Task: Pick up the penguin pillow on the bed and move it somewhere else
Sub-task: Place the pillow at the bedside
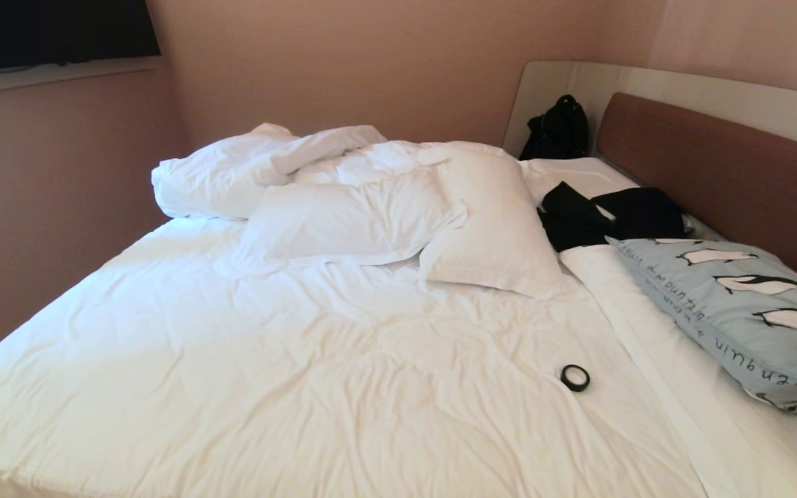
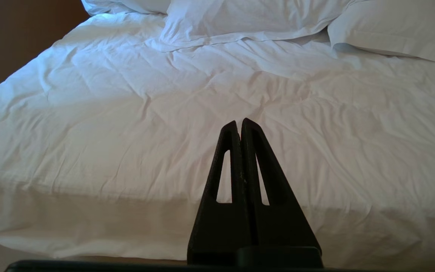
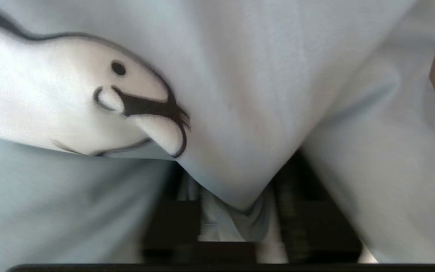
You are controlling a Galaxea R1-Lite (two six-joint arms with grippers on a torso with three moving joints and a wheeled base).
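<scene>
We judge the grasp step is under way: our right end effector [image 3: 236, 223] sits against the penguin pillow [image 1: 744, 311], a fold of blue cloth between its partly parted jaws, though we cannot tell whether it grips. The pillow lies at the right edge of the bed [image 1: 301, 360]. Next comes a firm close, then a lift. Our left end effector [image 2: 240, 126] hangs closed over the sheets.
</scene>
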